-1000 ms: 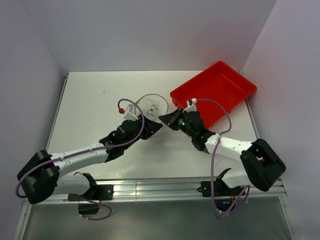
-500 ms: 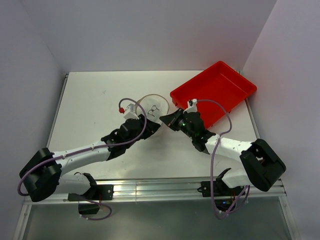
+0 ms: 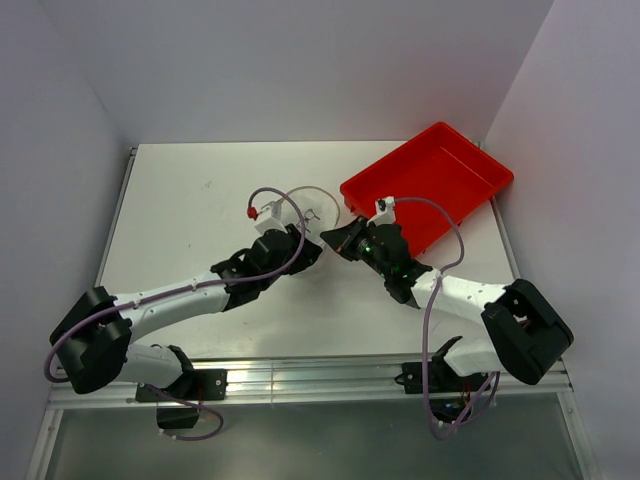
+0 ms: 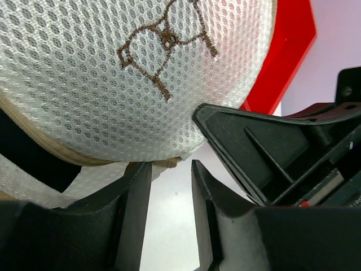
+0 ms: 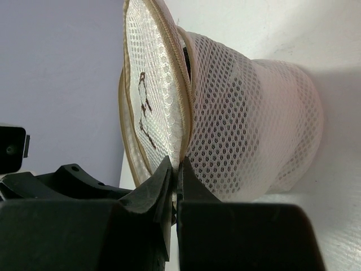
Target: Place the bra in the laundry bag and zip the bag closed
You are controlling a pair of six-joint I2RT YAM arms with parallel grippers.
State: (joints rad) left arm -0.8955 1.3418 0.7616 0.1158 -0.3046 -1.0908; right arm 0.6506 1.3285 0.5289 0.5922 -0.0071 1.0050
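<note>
White desk (image 3: pixel 180 210), grey walls (image 3: pixel 300 70); red tray (image 3: pixel 430 185) at 2 o'clock. Wrist views alone: laundry bag (image 5: pixel 248 124) rim pinched by right end effector (image 5: pixel 175 169), left end effector (image 4: pixel 169 175) released.

A robotics lab test cell: a white desk (image 3: pixel 180 200) boxed in by plain pale walls (image 3: pixel 300 70), cabled left arm (image 3: pixel 170 302) and right arm (image 3: pixel 465 292) bolted to an aluminium rail (image 3: pixel 320 378) at 6 o'clock, a red plastic tray (image 3: pixel 440 175) at 2 o'clock.
</note>
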